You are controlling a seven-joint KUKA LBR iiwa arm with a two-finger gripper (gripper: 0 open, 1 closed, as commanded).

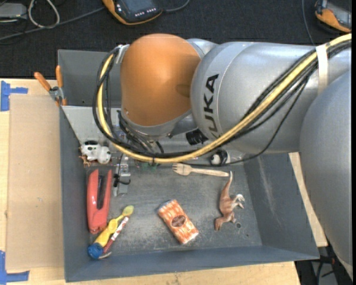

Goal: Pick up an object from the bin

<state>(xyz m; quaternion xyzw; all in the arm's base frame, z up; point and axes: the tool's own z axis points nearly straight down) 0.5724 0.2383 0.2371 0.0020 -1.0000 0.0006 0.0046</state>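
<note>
Bearing the lettering KUKA, the arm (243, 100) hangs over the grey bin's (270, 189) upper half. Its pincer (122, 176) sits just beside the red-handled tool (99, 200) at the left wall; whether it is open cannot be told. An orange packet (178, 221), its print unreadable, lies mid-floor.

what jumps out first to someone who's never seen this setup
The big grey arm with its orange cover hangs over the upper half of the bin, its gripper low near the left side beside a red-handled tool. On the floor, an orange packet lies at lower middle and a brown toy dinosaur to its right.
</note>
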